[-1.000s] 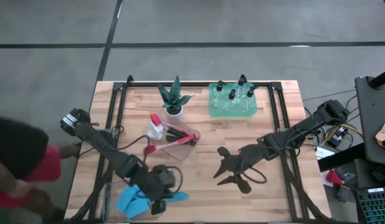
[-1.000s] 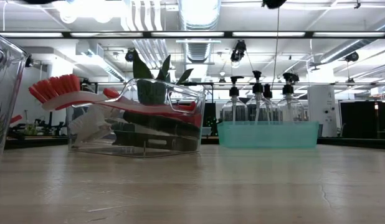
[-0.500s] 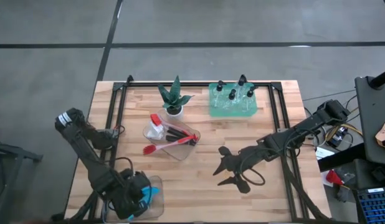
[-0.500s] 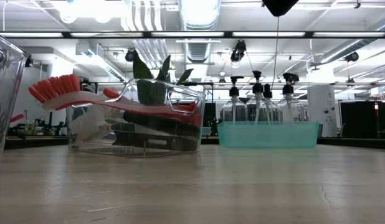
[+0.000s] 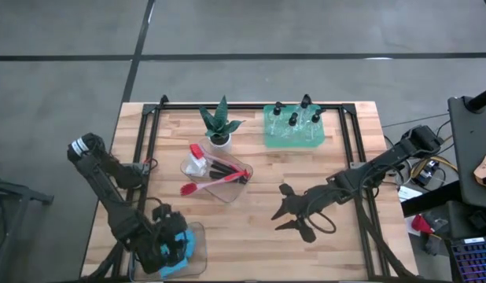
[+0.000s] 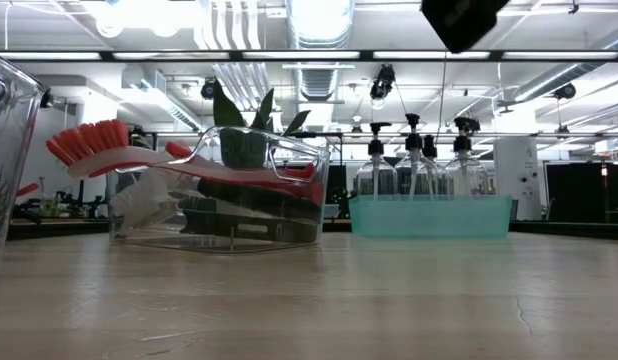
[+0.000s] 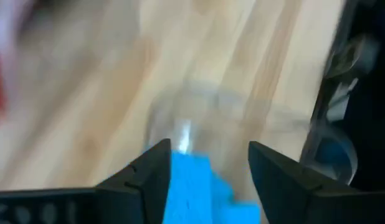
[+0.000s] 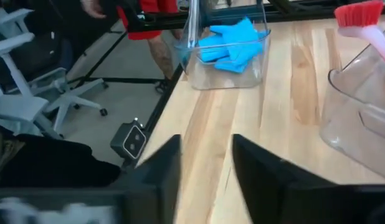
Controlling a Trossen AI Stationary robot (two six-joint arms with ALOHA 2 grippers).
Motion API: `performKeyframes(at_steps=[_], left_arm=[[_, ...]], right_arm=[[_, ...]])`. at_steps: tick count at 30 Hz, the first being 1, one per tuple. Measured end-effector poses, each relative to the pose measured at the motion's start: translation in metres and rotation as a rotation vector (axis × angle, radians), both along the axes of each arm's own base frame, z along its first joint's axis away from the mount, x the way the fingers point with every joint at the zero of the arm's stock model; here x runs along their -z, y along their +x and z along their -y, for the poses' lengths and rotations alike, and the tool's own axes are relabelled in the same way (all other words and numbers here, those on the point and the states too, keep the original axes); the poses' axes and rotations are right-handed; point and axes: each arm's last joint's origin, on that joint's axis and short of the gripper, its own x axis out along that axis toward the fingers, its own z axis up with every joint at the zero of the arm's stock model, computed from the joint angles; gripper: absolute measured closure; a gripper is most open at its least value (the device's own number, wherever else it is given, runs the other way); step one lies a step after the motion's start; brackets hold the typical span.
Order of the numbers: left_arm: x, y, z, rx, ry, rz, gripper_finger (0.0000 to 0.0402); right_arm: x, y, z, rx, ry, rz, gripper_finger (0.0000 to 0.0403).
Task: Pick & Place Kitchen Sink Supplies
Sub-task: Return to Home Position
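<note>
The left claw (image 7: 208, 155) hangs over the sponge bin (image 8: 220, 76) with its fingers apart. Blue sponges (image 8: 231, 41) show in the gap, and I cannot tell whether a finger touches them. This clear bin stands at a corner of the worktop (image 5: 345, 236), far from the plant (image 5: 220, 122) on the left arm's side, with the sponges heaped inside it. The right claw (image 8: 206, 149) hovers over bare worktop, well off from the plant on the right arm's side, fingers apart and holding nothing. Just in front of the plant, the brush bin (image 6: 307, 190) holds red-handled brushes (image 5: 215, 182), one red bristle head poking out past its rim. Beside the plant, a green tray (image 5: 294, 141) carries four upright black-topped bottles (image 5: 293, 119); any print on them is too small to read.
</note>
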Motion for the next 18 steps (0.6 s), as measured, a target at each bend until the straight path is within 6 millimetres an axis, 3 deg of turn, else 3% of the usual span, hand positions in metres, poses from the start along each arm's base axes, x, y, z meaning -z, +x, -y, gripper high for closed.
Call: performKeyframes(at_steps=[2,5,9,14,18], left_arm=[[-0.009,-0.003,-0.006,0.018,0.065,0.099,0.0219],[-0.016,-0.005,-0.018,0.039,0.187,0.248,0.0286],[-0.015,0.001,-0.042,0.079,0.233,0.371,0.0385],[0.001,0.008,-0.08,0.168,0.277,0.575,0.0396],[0.007,-0.002,-0.112,0.2,0.325,0.76,0.0399]], right_arm=[[0.005,-0.005,0.003,0.002,0.008,0.006,0.03],[0.007,-0.014,0.007,-0.005,0.008,0.046,0.0373],[0.009,-0.027,0.015,0.0,-0.019,0.171,0.0391],[0.019,-0.048,0.03,0.127,-0.083,0.267,0.0394],[0.022,-0.069,0.042,0.136,-0.129,0.336,0.0394]])
